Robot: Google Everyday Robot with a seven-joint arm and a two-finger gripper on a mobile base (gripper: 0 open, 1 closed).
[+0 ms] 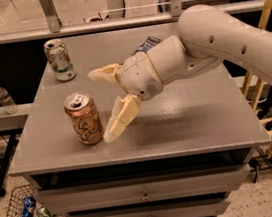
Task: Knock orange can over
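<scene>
The gripper, fingers apart, is hovering just beside the upright orange can; likely light and stiff, so I am suggesting a push near its top.

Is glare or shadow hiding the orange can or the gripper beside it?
Camera view: warm, even light. There is a small glint on the silver top of the orange can, and its side is evenly lit. The table shows a soft sheen. The gripper is open just right of the can in the picture, and no shadow hides either.
</scene>
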